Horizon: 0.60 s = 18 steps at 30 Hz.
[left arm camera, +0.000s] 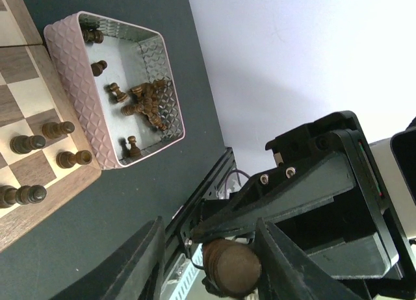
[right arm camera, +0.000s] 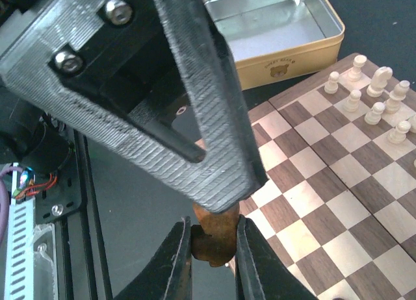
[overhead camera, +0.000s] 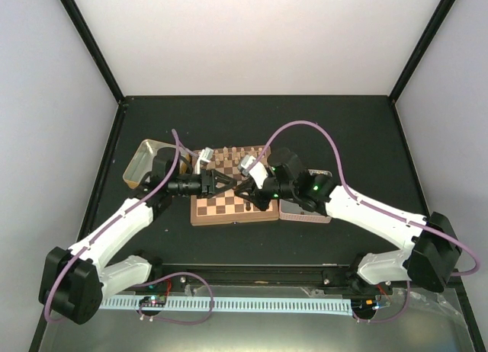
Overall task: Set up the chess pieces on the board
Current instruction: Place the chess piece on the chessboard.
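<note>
The board (overhead camera: 226,208) lies mid-table under both grippers. My right gripper (right arm camera: 214,248) is shut on a dark brown chess piece (right arm camera: 218,238) and holds it above the board. My left gripper (left arm camera: 211,261) is open. Its fingers stand either side of that piece's round base (left arm camera: 233,267), with a gap on one side. In the top view the left gripper (overhead camera: 231,186) and right gripper (overhead camera: 244,190) meet tip to tip and hide the piece. Several dark pieces (left arm camera: 57,128) stand on the board's edge squares.
A pink-sided silver tin (left arm camera: 68,73) right of the board holds several loose dark pieces (left arm camera: 146,102); it also shows in the top view (overhead camera: 305,212). An empty gold tin (right arm camera: 286,60) sits at the board's left (overhead camera: 145,163). Pale cream pieces (right arm camera: 374,99) stand on the far rows.
</note>
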Tool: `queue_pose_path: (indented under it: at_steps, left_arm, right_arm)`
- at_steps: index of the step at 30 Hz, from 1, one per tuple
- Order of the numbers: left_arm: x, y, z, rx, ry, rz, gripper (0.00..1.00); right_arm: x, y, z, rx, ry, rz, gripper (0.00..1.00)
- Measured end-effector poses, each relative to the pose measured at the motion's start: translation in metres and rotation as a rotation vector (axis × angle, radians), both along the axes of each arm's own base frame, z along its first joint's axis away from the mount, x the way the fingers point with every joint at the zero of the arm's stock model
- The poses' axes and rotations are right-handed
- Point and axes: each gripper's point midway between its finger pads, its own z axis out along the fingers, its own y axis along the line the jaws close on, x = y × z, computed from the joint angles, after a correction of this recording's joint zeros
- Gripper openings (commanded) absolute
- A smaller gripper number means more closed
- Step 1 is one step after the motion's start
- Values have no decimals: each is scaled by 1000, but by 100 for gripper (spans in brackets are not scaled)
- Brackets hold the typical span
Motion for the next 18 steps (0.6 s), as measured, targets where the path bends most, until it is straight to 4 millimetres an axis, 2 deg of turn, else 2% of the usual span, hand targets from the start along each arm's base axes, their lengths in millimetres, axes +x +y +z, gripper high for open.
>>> queue_pose_path:
  at_steps: [3, 4, 6, 8, 13, 18]
  left_arm:
    - [0, -1, -3, 3, 4, -11, 20]
    - [-1, -2, -3, 3, -1, -17, 10]
    - [-3, -4, -2, 4, -9, -26, 5]
    - [-3, -4, -1, 3, -15, -29, 4]
    - [-2, -6, 6, -21, -31, -29, 4]
    - [0, -7, 29, -83, -69, -11, 5]
  right_arm:
    - [-3, -1, -4, -22, 1, 15, 10]
    - [-3, -1, -6, -29, 3, 16, 20]
    - [-4, -2, -8, -41, 15, 13, 28]
    - [-4, -3, -6, -39, 33, -4, 34]
    - [-1, -1, 11, 42, 95, -74, 59]
    - [-11, -18, 45, 301, 200, -191, 63]
